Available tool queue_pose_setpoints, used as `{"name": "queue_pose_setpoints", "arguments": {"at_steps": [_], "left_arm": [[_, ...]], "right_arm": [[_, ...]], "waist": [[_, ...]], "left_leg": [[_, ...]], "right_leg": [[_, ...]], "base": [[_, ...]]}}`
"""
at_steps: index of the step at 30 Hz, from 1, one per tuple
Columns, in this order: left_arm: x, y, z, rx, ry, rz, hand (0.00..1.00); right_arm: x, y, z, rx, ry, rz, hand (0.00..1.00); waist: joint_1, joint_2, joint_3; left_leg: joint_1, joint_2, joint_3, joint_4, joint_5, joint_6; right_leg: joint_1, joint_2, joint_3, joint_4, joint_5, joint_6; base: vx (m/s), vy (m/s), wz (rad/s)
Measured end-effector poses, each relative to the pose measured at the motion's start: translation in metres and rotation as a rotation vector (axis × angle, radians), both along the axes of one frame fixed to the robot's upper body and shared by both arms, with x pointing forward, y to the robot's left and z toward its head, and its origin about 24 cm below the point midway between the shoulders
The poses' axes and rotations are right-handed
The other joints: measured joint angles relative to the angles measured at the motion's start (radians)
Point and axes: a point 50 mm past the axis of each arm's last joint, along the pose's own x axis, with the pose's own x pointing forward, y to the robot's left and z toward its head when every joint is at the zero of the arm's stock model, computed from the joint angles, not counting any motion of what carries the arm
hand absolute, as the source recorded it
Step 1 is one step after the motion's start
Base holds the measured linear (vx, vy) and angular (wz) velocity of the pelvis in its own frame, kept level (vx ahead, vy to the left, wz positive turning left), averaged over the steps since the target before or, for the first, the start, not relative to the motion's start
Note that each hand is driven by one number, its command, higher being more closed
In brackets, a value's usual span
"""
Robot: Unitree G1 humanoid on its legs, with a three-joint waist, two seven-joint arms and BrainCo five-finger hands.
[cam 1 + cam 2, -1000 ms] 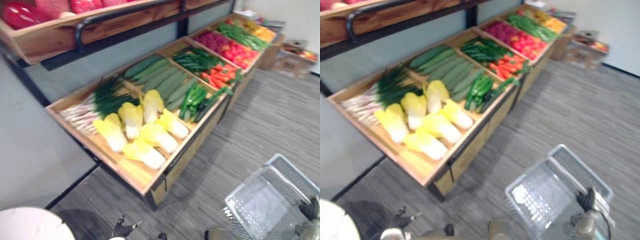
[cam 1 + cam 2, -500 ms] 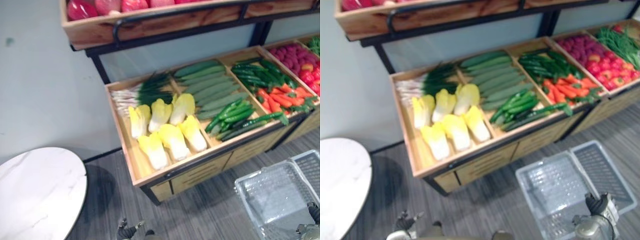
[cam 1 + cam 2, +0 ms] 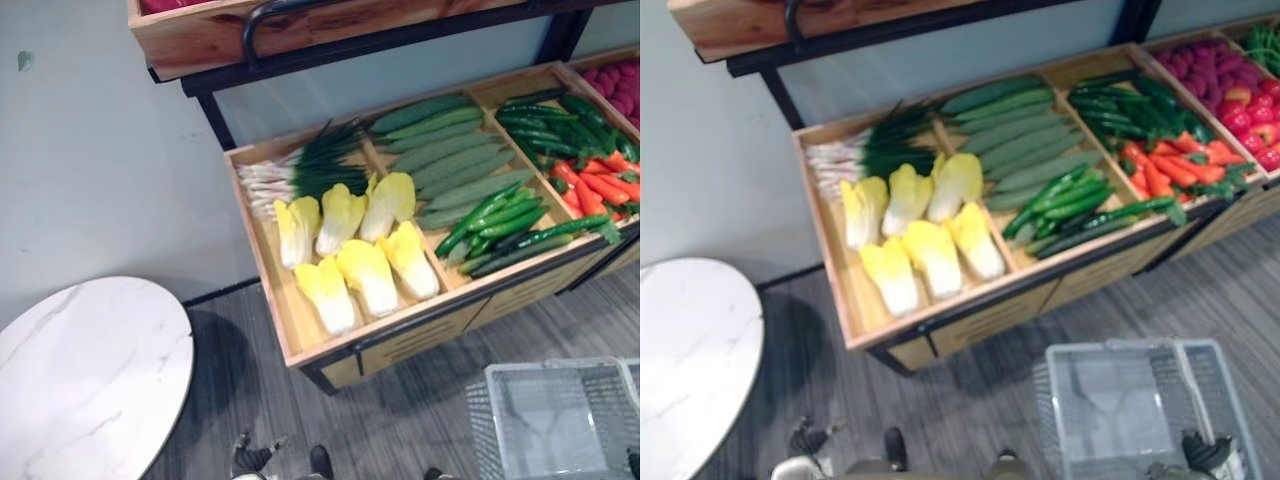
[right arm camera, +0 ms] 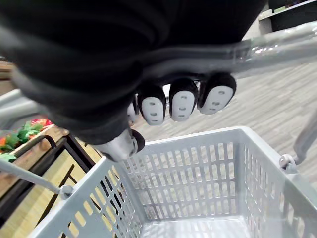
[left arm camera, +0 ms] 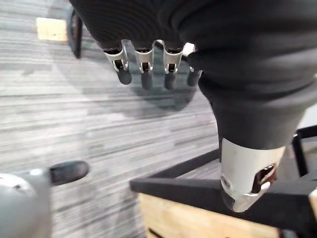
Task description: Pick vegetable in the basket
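The wooden stand's near bin holds yellow-white napa cabbages (image 3: 350,250) and green onions (image 3: 300,172). Long cucumbers (image 3: 450,150) and slim green vegetables (image 3: 495,222) fill the bin beside it, and orange-red carrots (image 3: 595,185) lie further right. A grey plastic basket (image 3: 1140,405) hangs low in front of the stand with nothing inside it (image 4: 198,183). My right hand (image 4: 181,101) is shut on its grey handle (image 4: 277,44) and also appears at the basket's near edge (image 3: 1210,452). My left hand (image 5: 143,59) hangs over the floor with relaxed fingers, holding nothing; it appears low down (image 3: 810,440).
A round white marble table (image 3: 80,380) stands at the lower left, beside the stand. An upper wooden shelf (image 3: 210,35) with a black rail overhangs the bins. Grey striped floor (image 3: 400,420) lies between me and the stand's black-framed front edge (image 3: 430,320).
The camera has swung, so the stand now sits more centred and squarer in view, and the basket sits lower. My right hand still holds the basket handle; the left stays idle.
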Motion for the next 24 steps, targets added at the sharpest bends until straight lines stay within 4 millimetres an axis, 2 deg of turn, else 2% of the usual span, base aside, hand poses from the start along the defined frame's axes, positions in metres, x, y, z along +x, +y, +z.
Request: {"name": "queue_pose_setpoints", "arguments": {"at_steps": [3,6,8,9,12,15,17,20,24], "left_arm": [[0.012,0.008,0.014,0.079,-0.097,0.043,0.00],[0.022,0.015,0.038,0.158,-0.235,0.093,0.00],[0.030,0.016,0.061,0.199,-0.356,0.130,0.00],[0.049,0.002,0.100,0.210,-0.565,0.143,0.00],[0.056,-0.003,0.108,0.202,-0.609,0.121,0.00],[0.065,-0.017,0.126,0.181,-0.699,0.087,0.00],[0.075,-0.031,0.142,0.194,-0.772,0.020,0.00],[0.085,-0.046,0.151,0.189,-0.812,-0.045,0.00],[0.097,-0.052,0.158,0.212,-0.836,-0.095,0.00]], "right_arm": [[0.000,0.005,-0.009,0.032,0.016,0.005,1.00],[-0.001,0.009,-0.015,0.045,0.025,-0.001,1.00],[-0.004,0.010,-0.019,0.057,0.040,-0.010,1.00],[-0.008,0.011,-0.022,0.067,0.057,-0.016,1.00],[-0.007,0.013,-0.023,0.070,0.061,-0.002,1.00],[-0.008,0.015,-0.024,0.074,0.071,0.011,1.00],[-0.001,0.016,-0.023,0.064,0.082,0.054,1.00],[0.009,0.020,-0.024,0.067,0.075,0.095,1.00],[0.021,0.027,-0.024,0.066,0.073,0.150,1.00]], "waist": [[0.005,-0.001,0.000],[0.005,-0.004,-0.001],[0.005,-0.013,-0.002],[0.002,-0.022,-0.007],[-0.002,-0.025,-0.015],[0.000,-0.027,-0.018],[-0.002,-0.033,-0.021],[-0.003,-0.034,-0.025],[-0.029,-0.032,-0.027]], "left_leg": [[0.020,-0.006,0.018,-0.018,0.000,0.000],[0.026,-0.012,0.019,-0.024,0.000,0.000],[0.029,-0.020,0.017,-0.027,-0.001,0.001],[0.031,-0.037,0.015,-0.050,0.009,0.014],[0.034,-0.042,0.014,-0.068,0.024,0.020],[0.033,-0.035,0.015,-0.073,0.025,0.018],[0.033,-0.033,0.025,-0.073,0.026,0.016],[0.032,-0.024,0.046,-0.071,0.028,0.014],[0.033,-0.021,0.052,-0.068,0.029,0.013]], "right_leg": [[0.001,-0.001,0.019,-0.002,0.003,0.005],[0.005,-0.003,0.032,-0.020,0.025,0.006],[0.009,-0.008,0.038,-0.031,0.037,0.011],[0.004,-0.020,0.045,-0.038,0.043,0.015],[0.001,-0.019,0.048,-0.047,0.048,0.017],[-0.001,-0.015,0.053,-0.051,0.048,0.017],[-0.008,-0.009,0.068,-0.051,0.049,0.017],[-0.020,0.002,0.092,-0.057,0.060,0.011],[-0.029,0.008,0.108,-0.058,0.066,0.006]], "base": [[0.04,0.017,-0.14],[0.04,0.039,-0.11],[0.00,0.083,-0.02],[-0.06,0.113,-0.01],[-0.05,0.043,-0.01],[-0.04,-0.003,-0.01],[-0.02,0.000,-0.13],[0.02,-0.008,-0.25],[0.02,-0.007,-0.11]]}}
